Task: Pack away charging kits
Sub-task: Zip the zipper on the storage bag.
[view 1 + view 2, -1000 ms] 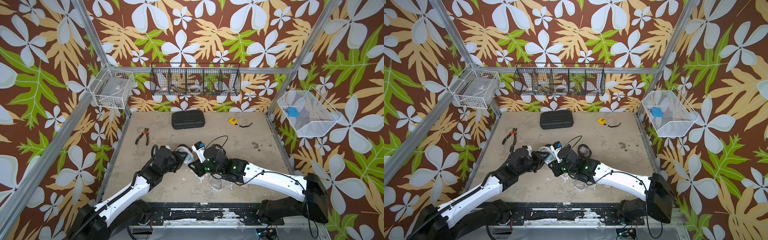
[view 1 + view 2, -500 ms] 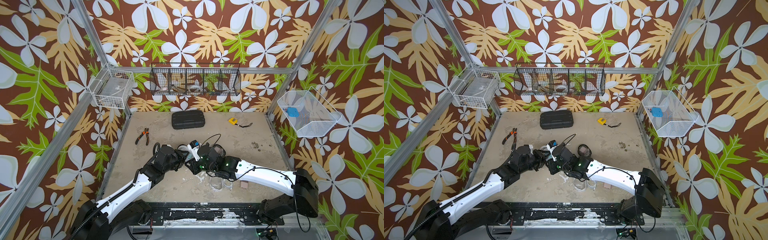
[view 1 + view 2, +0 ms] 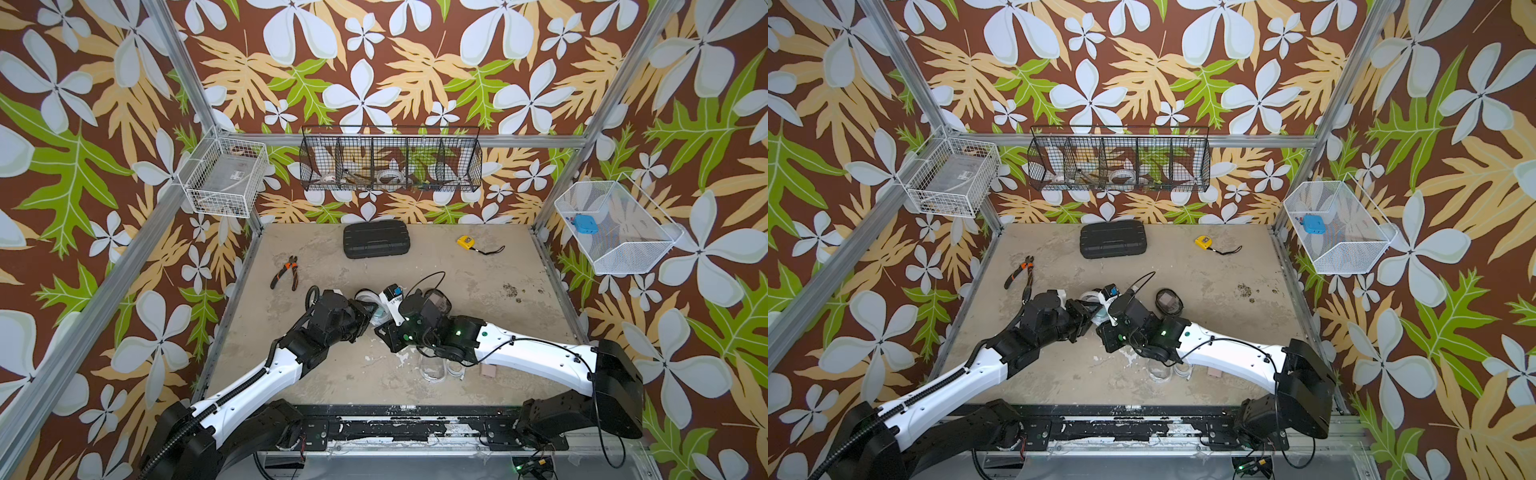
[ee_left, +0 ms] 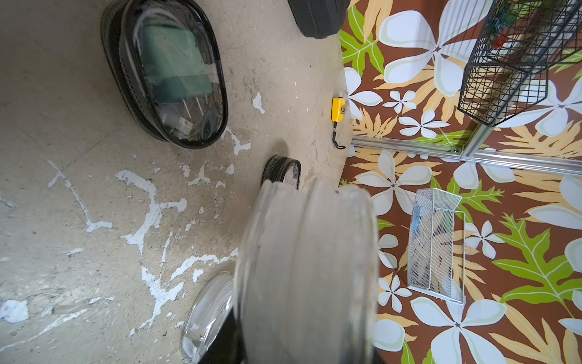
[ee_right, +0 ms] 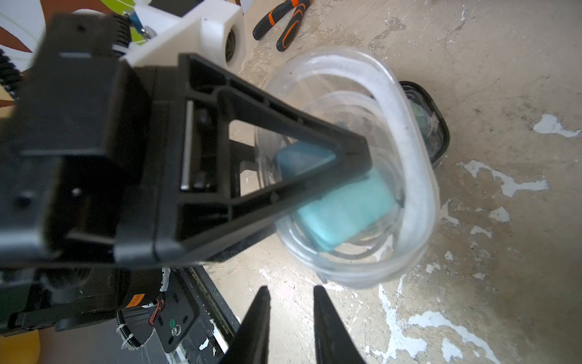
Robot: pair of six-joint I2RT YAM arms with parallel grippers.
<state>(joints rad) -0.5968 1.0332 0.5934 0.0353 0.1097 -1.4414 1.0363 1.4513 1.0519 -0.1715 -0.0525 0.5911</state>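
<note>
While the left gripper was clamped on the wall of the clear oval case, its black finger reaching across the case so that the long axis ran crosswise to it, the right gripper hung just short of the same case. Its fingertips were set narrow, with a slim gap showing and nothing in it. The case's open mouth was turned toward those right fingertips and lay just ahead of them, a little off their line, near but not touching. Inside sat the teal cube plug, tilted and partly hidden behind the left finger. The frosted white band around the mouth might have been the rim or the coiled cable, and that could not be told. Judged from this, the coming move belonged to the right arm, the free one facing the mouth. It would need a short advance into the opening, shifted slightly toward the plug, with the left only steadying. In both top views the grippers met tip to tip near the middle of the table. Close beside the held case a black-rimmed oval case lay flat with a second teal plug inside, and a second black-rimmed case lay just beside the right wrist. Near the front edge, partly under the right arm, a second clear case, a white cable and a dusty-pink plug lay loose, not yet packed.
</note>
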